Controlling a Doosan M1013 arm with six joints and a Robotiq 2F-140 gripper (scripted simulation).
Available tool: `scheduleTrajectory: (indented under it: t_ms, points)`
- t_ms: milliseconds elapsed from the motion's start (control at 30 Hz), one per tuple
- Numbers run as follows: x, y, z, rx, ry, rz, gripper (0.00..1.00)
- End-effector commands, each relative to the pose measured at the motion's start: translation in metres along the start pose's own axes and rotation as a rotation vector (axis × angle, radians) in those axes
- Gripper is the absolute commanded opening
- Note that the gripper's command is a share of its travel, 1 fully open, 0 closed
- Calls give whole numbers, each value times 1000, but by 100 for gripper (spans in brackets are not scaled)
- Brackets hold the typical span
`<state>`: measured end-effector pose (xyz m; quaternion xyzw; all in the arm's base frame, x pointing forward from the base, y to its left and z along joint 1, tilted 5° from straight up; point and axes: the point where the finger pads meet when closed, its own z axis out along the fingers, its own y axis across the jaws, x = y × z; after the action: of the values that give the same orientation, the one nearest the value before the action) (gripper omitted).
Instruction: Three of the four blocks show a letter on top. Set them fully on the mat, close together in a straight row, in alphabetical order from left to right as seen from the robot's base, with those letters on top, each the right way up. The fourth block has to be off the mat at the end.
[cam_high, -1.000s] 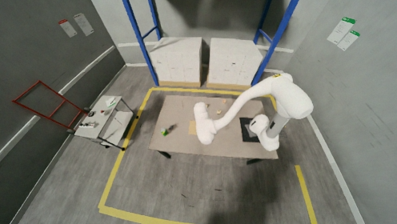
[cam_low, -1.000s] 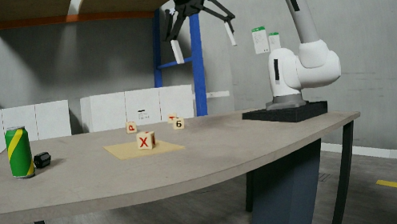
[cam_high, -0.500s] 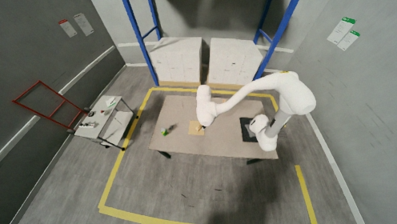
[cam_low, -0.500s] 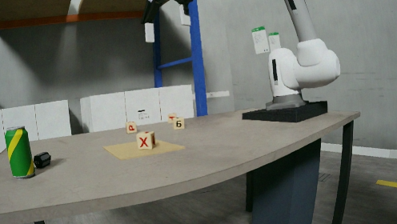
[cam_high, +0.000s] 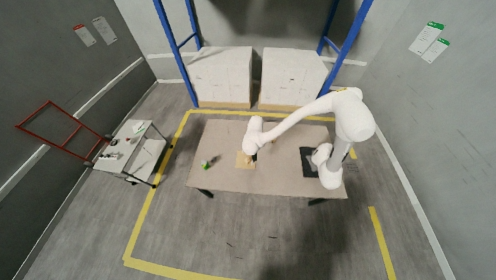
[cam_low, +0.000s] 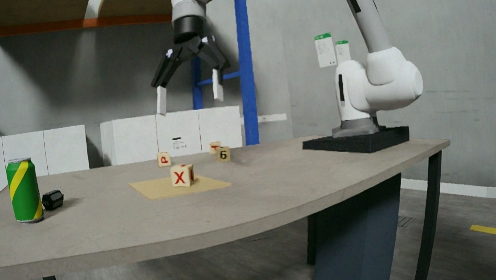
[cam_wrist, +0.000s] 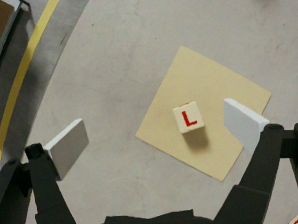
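One block (cam_low: 181, 176) (cam_wrist: 189, 117) sits on the tan mat (cam_low: 150, 191) (cam_wrist: 172, 82), with a red L on top in the wrist view and an X on the side facing the exterior camera. It stands slightly turned, inside the mat's edges. A block with a red P on its side (cam_low: 164, 159), a block with a black 6 on its side (cam_low: 223, 153) and a block with a partly hidden red mark (cam_low: 214, 147) stand off the mat, farther back. Their tops are not readable. My gripper (cam_low: 190, 106) (cam_wrist: 153, 122) is open and empty, high above the table near the mat.
A green and yellow can (cam_low: 22, 192) (cam_high: 205, 164) stands on the table (cam_low: 260, 175) (cam_high: 285, 175), with a small black object (cam_low: 53, 200) beside it. The arm's black base plate (cam_low: 345, 144) is at the other end. A corner of a block shows at the wrist view's lower right.
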<state>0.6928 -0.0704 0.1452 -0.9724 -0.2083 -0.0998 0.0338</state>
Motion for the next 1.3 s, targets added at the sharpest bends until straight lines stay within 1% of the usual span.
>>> scheduleTrajectory:
  t_ms: [0, 33, 100, 167, 267, 1267]
  points:
    - [-8, 16, 25, -3, 49, -68, 100]
    - [-8, 16, 25, -3, 49, -68, 100]
    - [-20, 31, 46, -24, 75, -121, 100]
    - [-30, 42, 60, -40, 89, -155, 100]
    - [-36, 48, 68, -52, 96, -176, 100]
    - [-37, 48, 69, -53, 97, -177, 100]
